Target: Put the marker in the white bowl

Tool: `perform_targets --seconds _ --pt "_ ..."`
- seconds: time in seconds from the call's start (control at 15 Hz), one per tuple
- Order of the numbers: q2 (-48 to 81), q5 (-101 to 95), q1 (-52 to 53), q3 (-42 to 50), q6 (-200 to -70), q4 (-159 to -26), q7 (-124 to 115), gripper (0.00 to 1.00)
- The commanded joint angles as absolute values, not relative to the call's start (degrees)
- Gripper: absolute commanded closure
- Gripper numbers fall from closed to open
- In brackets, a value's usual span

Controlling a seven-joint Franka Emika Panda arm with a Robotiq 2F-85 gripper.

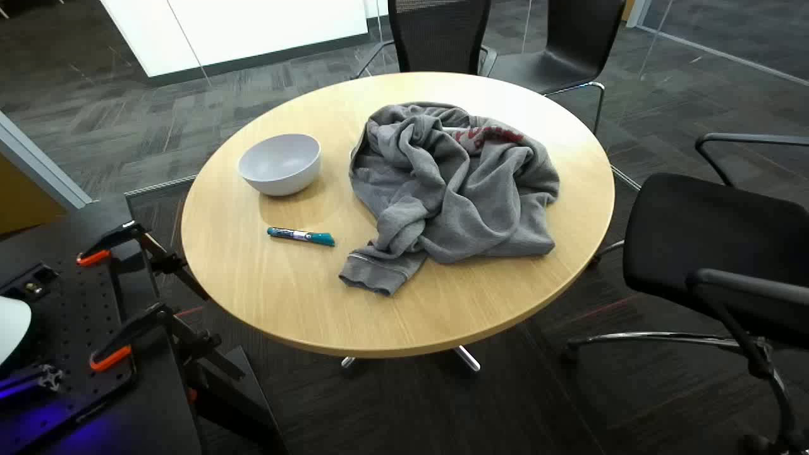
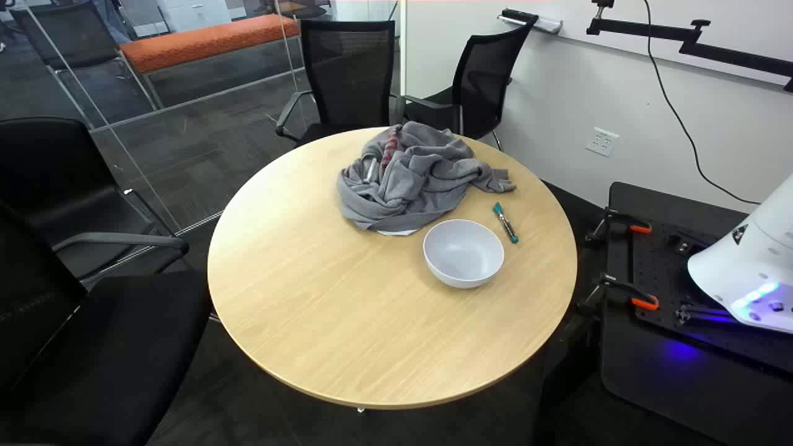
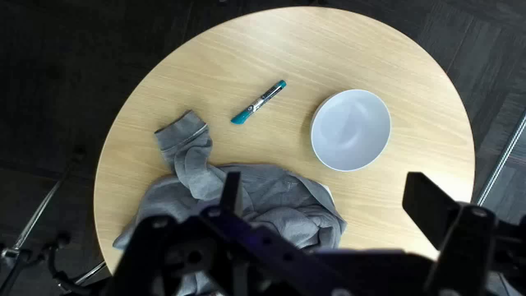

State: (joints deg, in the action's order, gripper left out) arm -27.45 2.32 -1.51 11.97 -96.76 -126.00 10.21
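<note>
Gripper [image 3: 324, 188] enters wrist view from the lower edge, jaws spread wide; grey cloth and bare wood show through the gap. View looks steeply down and takes in most of the round table [image 3: 328, 49], so the gripper hangs well above its surface. One fingertip [image 3: 231, 191] overlaps the grey sweatshirt [image 3: 273, 185] in that view, the other overlaps bare tabletop. Arm [image 2: 753, 266]: in both exterior views only its white lower part shows, cut off by the frame edge, seated on a perforated black plate [image 2: 666, 279] on a dark bench [image 2: 657, 393]; pose of the upper links cannot be told. Orange-padded clamps [image 2: 644, 302] press on the plate's edge.

Marker [image 1: 300, 236]: lies on its side on the table, outside the white bowl [image 1: 281, 165], near it and apart from it. Teal at both ends; the longer teal end points toward the sleeve side of the sweatshirt. Bowl stands upright on the same table, its inside visible. Sweatshirt lies bunched in a heap, red lettering showing in both exterior views, one cuff [image 3: 181, 133] reaching out near the marker. Black chairs [image 2: 350, 74] stand around the table.
</note>
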Motion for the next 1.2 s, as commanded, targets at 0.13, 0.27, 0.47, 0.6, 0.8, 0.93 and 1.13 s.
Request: perform_targets --seconds 0.13,0.27,0.47,0.6,0.8,0.93,1.13 --pt "-27.27 2.82 -2.86 10.93 -96.63 -125.88 10.71 0.0" --pt "-27.27 2.82 -2.86 10.93 -96.63 -125.88 10.71 0.0" --pt "-27.27 2.82 -2.86 10.93 -96.63 -125.88 10.71 0.0" --pt "-27.27 2.82 -2.86 10.93 -96.63 -125.88 10.71 0.0" --pt "-27.27 2.82 -2.86 10.93 -96.63 -125.88 10.71 0.0" --pt "-27.51 2.94 -3.01 10.78 -97.2 -126.77 10.41 0.0" --pt "-28.61 3.58 -3.54 10.29 -99.53 -130.2 7.91 0.0"
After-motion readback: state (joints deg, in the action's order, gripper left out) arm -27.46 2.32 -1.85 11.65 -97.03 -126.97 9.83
